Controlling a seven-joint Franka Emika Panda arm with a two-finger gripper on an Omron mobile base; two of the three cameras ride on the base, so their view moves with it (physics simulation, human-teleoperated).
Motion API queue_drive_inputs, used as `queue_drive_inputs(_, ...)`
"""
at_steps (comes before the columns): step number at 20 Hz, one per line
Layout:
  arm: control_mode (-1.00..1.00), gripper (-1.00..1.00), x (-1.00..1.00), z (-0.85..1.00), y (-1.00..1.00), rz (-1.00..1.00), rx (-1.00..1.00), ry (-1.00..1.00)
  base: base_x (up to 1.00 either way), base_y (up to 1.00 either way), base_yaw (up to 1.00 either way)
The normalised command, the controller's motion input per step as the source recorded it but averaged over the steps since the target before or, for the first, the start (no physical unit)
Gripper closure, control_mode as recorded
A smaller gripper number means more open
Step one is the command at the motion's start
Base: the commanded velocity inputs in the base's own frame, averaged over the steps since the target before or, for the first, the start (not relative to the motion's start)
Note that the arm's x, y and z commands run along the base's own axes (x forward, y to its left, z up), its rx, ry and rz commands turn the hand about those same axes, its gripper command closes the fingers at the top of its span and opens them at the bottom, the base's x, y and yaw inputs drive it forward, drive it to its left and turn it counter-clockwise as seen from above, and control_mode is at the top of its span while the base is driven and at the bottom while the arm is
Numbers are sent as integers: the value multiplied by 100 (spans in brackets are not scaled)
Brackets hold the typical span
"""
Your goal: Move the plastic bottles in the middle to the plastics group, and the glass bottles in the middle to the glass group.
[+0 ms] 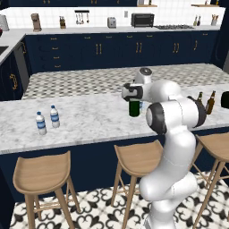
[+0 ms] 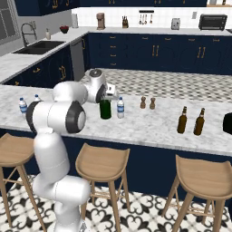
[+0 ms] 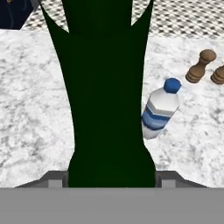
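Bottles are what I am sorting, and going left to right along the marble counter [image 2: 149, 131]: the plastics group [image 1: 47, 120] stands at the far left, two small water bottles side by side. In the middle, the green wine bottle [image 2: 105, 109] stands upright with the small water bottle [image 2: 120, 107] just beside it on the right. Past the two tiny brown shakers [image 2: 147, 103], two brown beer bottles [image 2: 190, 121] stand close together at the right, so I judge the glass group has already gained the middle beer bottle. That leaves the wine bottle and the water bottle to move.

My arm is folded, elbow raised, forearm reaching out over the counter with the hand pointing forward and tilted down at the wine bottle. My gripper [image 3: 112, 177] straddles it; whether the jaws are clamped I cannot tell, since the dark glass hides them.
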Motion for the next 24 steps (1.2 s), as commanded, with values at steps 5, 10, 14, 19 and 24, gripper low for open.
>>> queue_drive_inputs(5,-100,100,-13,2,-68,-7,0,0,0,0,0)
queue_drive_inputs(10,-100,100,0,6,-82,-8,0,7,0,0,0)
queue_drive_inputs(14,-100,100,4,4,-86,-11,0,11,0,0,0)
queue_drive_inputs(19,-100,100,14,0,-75,-8,0,6,0,0,0)
queue_drive_inputs(24,-100,100,16,0,-70,-4,0,1,0,0,0)
